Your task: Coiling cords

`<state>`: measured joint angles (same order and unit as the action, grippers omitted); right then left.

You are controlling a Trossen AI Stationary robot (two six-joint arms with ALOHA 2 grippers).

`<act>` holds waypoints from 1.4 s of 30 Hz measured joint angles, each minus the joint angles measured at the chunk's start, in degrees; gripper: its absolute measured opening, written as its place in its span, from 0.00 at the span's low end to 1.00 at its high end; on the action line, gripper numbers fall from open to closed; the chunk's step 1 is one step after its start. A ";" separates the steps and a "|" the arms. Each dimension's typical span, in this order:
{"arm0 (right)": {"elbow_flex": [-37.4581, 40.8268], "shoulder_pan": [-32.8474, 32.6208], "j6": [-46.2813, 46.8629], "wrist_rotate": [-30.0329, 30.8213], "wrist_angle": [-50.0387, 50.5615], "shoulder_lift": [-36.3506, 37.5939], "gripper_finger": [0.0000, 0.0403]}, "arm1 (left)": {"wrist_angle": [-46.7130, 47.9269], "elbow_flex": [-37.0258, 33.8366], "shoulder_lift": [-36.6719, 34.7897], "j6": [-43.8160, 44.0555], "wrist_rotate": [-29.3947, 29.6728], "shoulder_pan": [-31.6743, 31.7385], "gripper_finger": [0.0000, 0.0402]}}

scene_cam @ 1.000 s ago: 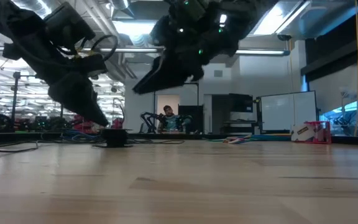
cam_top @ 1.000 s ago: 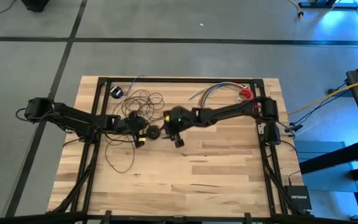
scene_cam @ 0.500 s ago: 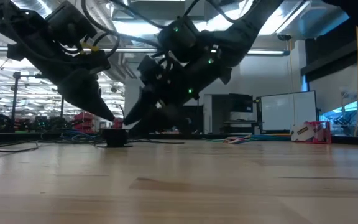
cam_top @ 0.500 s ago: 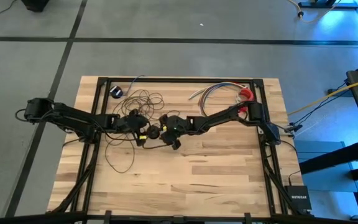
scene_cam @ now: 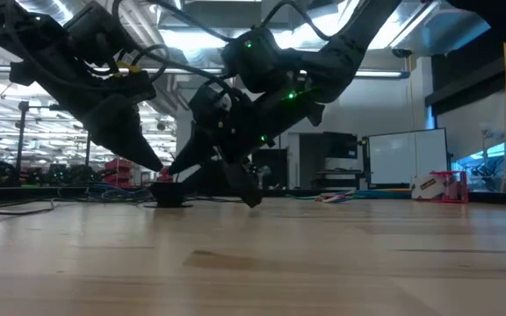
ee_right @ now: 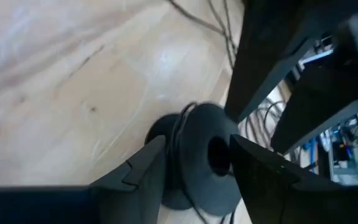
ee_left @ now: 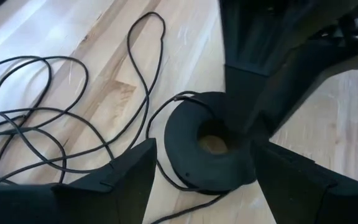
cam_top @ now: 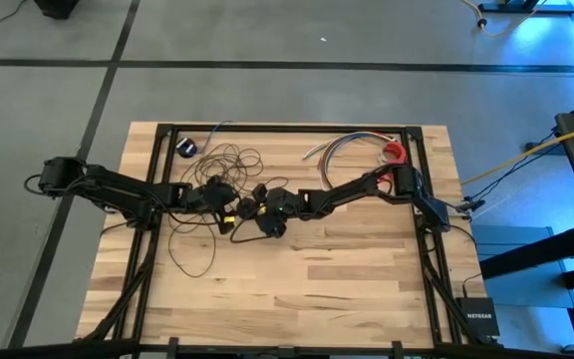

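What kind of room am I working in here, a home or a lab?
Most likely a robotics lab or workshop: a pale wooden workbench on a grey concrete floor, a whiteboard and cluttered equipment benches behind, exposed ceiling ducts overhead.

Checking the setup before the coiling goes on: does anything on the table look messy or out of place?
Yes: the cord lies in loose, tangled loops on the table, uncoiled. Its round black puck sits between both open grippers, left and right.
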<state>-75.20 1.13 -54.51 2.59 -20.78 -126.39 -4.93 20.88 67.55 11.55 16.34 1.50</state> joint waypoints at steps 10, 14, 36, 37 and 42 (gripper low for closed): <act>-0.01 2.03 -3.22 0.88 1.52 0.04 0.20 | -0.02 0.00 0.00 0.02 0.00 0.00 0.63; -0.02 2.38 -3.19 0.83 1.03 0.07 0.10 | -0.11 0.00 0.00 0.28 0.00 0.00 0.63; -0.82 4.89 19.37 0.23 10.29 8.18 0.00 | 3.63 1.26 -4.02 3.08 -0.06 -0.04 0.63; -0.85 5.25 20.56 -0.59 11.26 8.32 0.00 | 5.04 1.69 -4.98 3.34 -0.05 -0.14 0.63; -0.83 6.87 25.42 -3.63 16.52 8.33 0.00 | 8.00 2.12 -9.07 5.33 -1.53 -1.16 0.63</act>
<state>-76.03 7.99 -29.09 -1.04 -4.26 -118.06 3.07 23.00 58.48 16.89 14.81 0.34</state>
